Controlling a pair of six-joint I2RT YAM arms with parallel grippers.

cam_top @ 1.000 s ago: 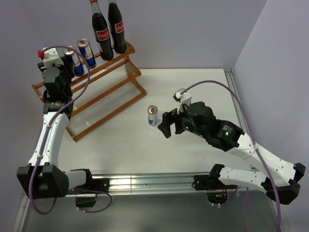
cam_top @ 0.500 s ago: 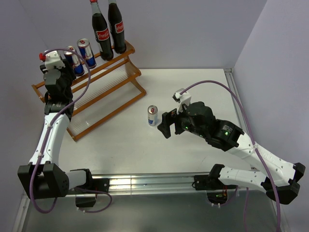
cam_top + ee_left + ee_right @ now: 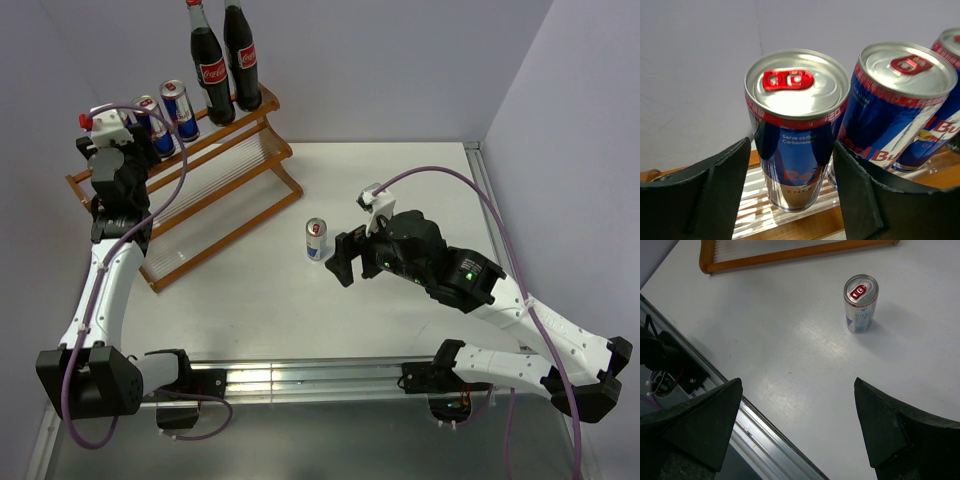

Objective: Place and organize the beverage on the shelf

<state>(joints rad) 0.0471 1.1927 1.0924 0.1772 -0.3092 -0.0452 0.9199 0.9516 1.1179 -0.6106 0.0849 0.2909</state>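
Note:
The slanted wooden shelf (image 3: 222, 172) stands at the far left. Two cola bottles (image 3: 212, 66) stand on its top tier with two blue-and-silver cans (image 3: 180, 108) beside them. My left gripper (image 3: 133, 150) is open at the top tier, its fingers on either side of a third can (image 3: 796, 125) that stands upright on the ribbed panel. This can is hidden under the wrist in the top view. A fourth can (image 3: 316, 240) stands upright on the table. My right gripper (image 3: 340, 262) is open and empty, just right of it and above the table. The right wrist view shows that can (image 3: 860, 310) ahead of the fingers.
The shelf's lower tiers hold nothing. Its lower rail (image 3: 790, 254) shows at the top of the right wrist view. The table's metal front edge (image 3: 765, 435) lies under the right gripper. Walls stand close behind the shelf and at the right.
My left wrist has shifted slightly at the shelf's top tier. The right arm and the can on the table have stayed where they were.

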